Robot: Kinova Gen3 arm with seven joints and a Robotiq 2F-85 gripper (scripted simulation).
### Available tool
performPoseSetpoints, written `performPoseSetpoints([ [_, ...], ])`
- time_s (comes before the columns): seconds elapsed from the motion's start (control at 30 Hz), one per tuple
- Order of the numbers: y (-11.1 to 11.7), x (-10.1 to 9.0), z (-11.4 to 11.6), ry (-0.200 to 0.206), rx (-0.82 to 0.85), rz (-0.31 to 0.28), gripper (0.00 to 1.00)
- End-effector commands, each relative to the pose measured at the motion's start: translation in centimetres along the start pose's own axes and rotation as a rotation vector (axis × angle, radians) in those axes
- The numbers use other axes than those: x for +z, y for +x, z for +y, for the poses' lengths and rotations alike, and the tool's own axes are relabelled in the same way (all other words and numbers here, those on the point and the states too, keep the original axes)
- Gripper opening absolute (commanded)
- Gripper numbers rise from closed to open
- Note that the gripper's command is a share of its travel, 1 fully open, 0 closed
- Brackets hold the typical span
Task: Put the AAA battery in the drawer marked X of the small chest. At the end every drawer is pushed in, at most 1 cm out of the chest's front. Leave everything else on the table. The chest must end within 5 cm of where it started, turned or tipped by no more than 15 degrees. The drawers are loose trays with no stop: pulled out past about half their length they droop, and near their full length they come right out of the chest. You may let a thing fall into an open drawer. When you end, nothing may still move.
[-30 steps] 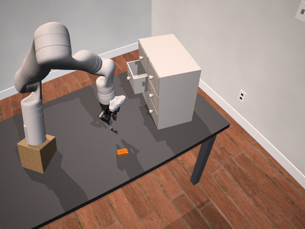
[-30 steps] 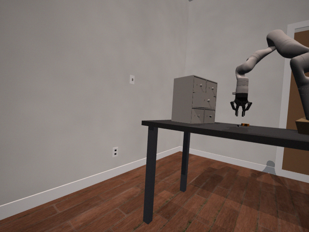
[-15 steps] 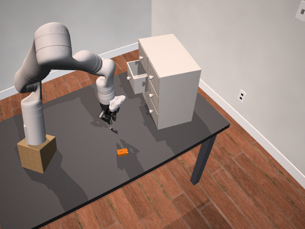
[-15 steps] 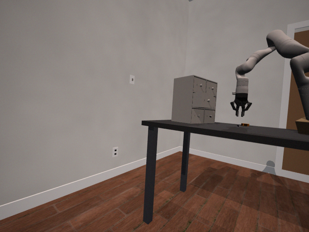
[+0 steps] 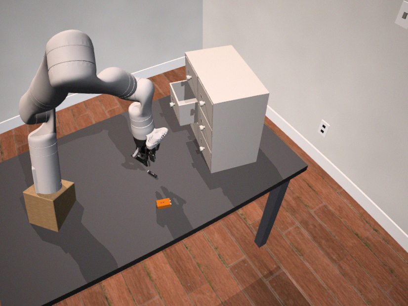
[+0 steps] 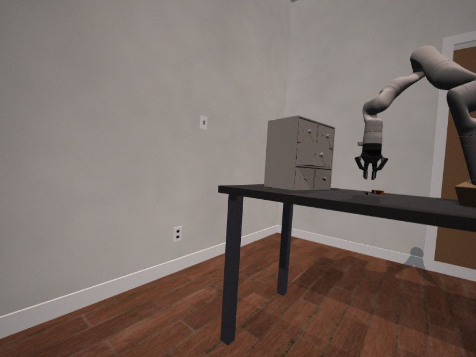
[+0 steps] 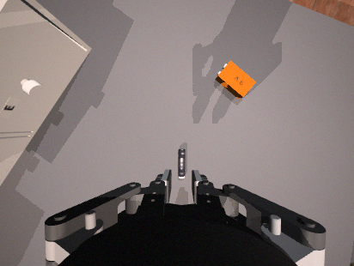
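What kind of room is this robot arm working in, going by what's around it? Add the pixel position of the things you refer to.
Probably a plain indoor room set up as a robot test spot: a brick-red plank floor [image 5: 286, 263] [image 6: 173, 303], a wall outlet [image 5: 323, 128] [image 6: 177, 233], and an arm mounted on a wooden block [image 5: 39, 210] on a dark table [image 5: 108, 210] [image 6: 384, 207].

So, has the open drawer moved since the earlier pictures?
No; in the top view, the open drawer sticks out just as far from the chest.
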State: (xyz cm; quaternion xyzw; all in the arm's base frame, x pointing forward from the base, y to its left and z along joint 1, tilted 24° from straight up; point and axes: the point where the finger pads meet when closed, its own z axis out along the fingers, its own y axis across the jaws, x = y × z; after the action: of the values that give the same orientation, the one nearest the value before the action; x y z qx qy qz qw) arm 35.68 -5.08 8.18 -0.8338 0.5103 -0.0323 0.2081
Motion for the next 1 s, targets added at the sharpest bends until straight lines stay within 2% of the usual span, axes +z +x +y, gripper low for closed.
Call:
performPoseSetpoints([
  [0.0,0.0,0.0,0.0,0.000,0.000,0.001,0.24],
  [0.37,0.0,0.5,0.0,0.000,0.000,0.001,0.24],
  [0.97,0.0,4.2,0.0,0.000,0.000,0.001,0.24],
])
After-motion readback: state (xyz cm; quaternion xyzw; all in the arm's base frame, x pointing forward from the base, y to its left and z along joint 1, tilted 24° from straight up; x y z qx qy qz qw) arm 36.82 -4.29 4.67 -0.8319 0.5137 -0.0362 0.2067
